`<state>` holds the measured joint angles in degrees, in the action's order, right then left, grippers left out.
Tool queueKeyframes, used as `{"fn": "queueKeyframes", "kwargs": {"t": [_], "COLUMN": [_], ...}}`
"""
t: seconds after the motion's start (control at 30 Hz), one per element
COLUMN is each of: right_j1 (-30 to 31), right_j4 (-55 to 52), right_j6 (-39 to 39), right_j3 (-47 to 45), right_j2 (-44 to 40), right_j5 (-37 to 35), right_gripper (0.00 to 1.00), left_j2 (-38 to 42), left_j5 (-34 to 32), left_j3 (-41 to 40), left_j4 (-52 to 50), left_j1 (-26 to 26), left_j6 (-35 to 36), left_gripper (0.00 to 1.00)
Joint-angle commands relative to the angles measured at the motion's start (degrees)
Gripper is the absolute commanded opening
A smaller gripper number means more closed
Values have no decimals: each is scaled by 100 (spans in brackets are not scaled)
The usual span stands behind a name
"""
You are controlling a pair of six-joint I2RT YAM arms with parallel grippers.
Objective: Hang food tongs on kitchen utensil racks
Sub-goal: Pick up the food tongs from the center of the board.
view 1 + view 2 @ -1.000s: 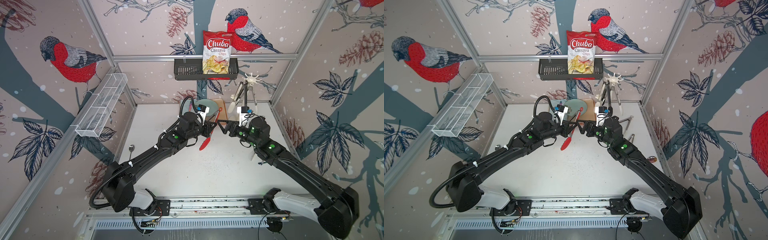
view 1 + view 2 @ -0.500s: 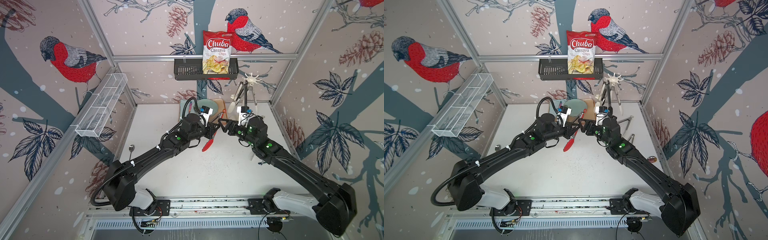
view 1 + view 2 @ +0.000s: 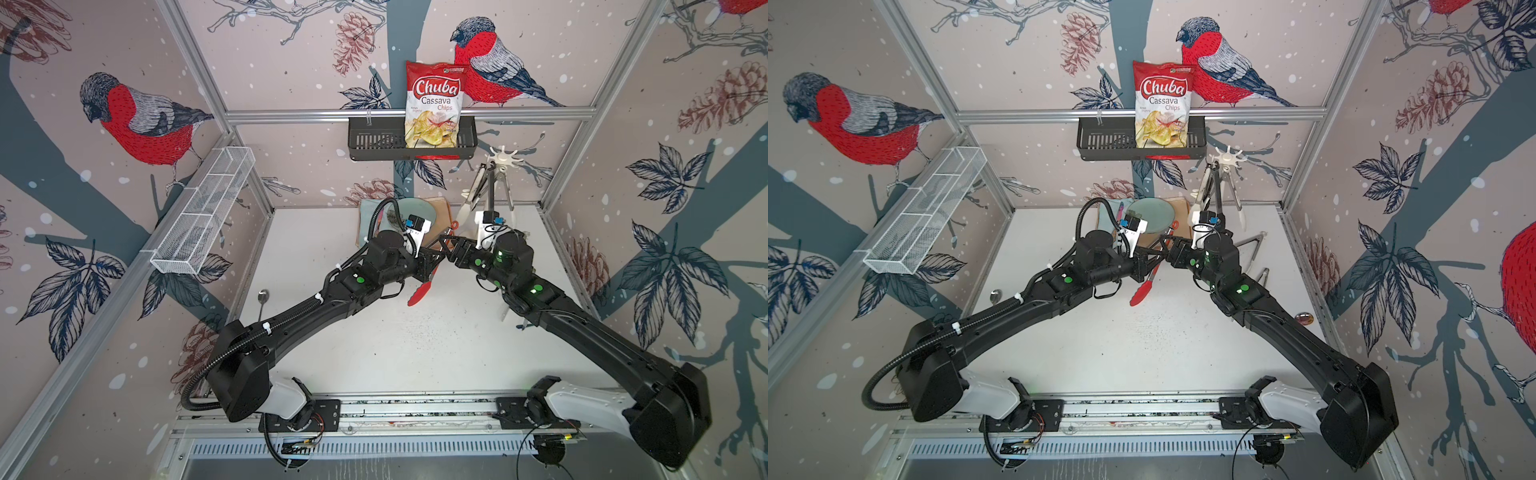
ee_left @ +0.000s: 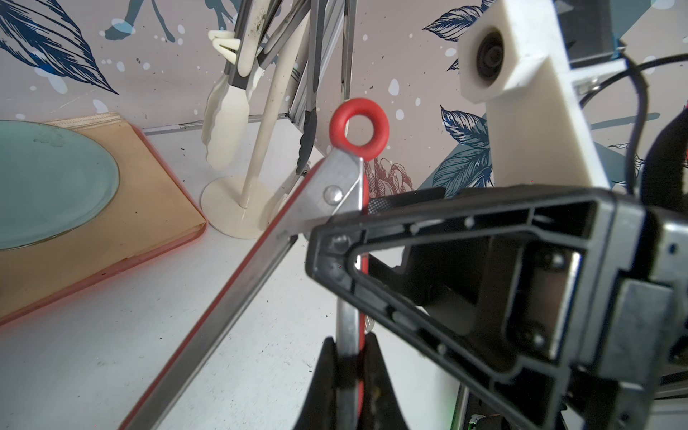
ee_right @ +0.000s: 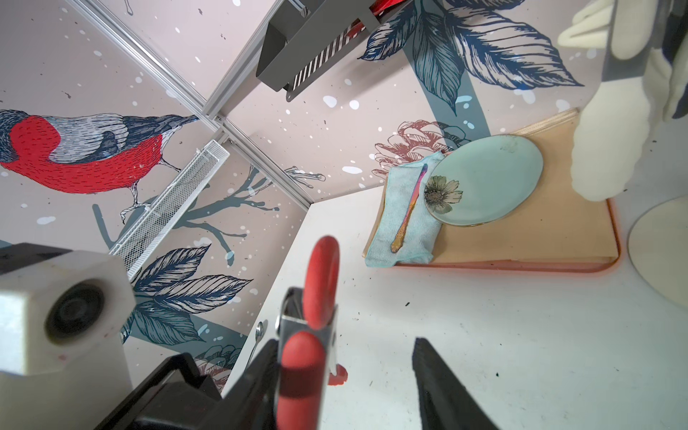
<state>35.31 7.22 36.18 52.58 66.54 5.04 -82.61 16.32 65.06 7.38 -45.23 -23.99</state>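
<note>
My left gripper [image 4: 350,346] is shut on one steel arm of the red-tipped food tongs [image 3: 417,295] and holds them tilted above the table, red loop [image 4: 359,128] uppermost. My right gripper [image 5: 346,342] is open around the tongs' hinge end [image 5: 322,275]. One finger [image 5: 260,368] lies against the tongs, while the other stands well apart. In both top views the two grippers [image 3: 434,259] [image 3: 1169,245] meet mid-table. The cream-white utensil rack [image 3: 503,158] stands at the back right with white-tipped tongs [image 3: 469,195] and black-tipped tongs hanging from it.
A tray [image 4: 160,208] with a pale green plate [image 5: 484,178], cloth and knife lies beside the rack's base [image 4: 238,208]. More tongs [image 3: 1252,245] lie at the right. A black basket [image 3: 374,143] with a chips bag and a white mesh basket [image 3: 203,216] hang on the walls. A spoon [image 3: 262,296] lies at the left.
My right gripper has moved in to the tongs' hinge end and its jaws have narrowed. The left gripper has shifted slightly towards the front right with the tongs.
</note>
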Motion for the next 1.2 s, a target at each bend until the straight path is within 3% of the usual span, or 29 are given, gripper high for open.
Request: {"fn": "queueKeyframes", "kwargs": {"t": [0.0, 0.33, 0.87, 0.93, 1.1, 1.13, 1.17], "right_j1": [2, 10, 2, 2, -7, -17, -35], "right_j4": [121, 198, 113, 74, -166, -209, -264], "right_j6": [56, 99, -150, -189, -312, -340, -361], "right_j3": [1, -120, -64, -57, 11, 9, 22], "right_j2": [7, -128, -277, -326, -438, -470, -505], "right_j5": [-72, -81, -229, -262, -389, -412, -464], "right_gripper": [54, 41, 6, 5, 1, 1, 0], "left_j2": [35, -77, -183, -211, -304, -308, -309], "left_j5": [-71, -199, -139, -120, -1, 7, 37], "left_j3": [52, 241, 304, 331, 466, 471, 457], "left_j4": [506, 572, 853, 845, 723, 714, 713], "left_j1": [-54, -107, -308, -306, -303, -311, -311], "left_j6": [11, -25, -132, -158, -210, -224, -214], "left_gripper": [0, 0, 0, 5, 44, 65, 80]}}
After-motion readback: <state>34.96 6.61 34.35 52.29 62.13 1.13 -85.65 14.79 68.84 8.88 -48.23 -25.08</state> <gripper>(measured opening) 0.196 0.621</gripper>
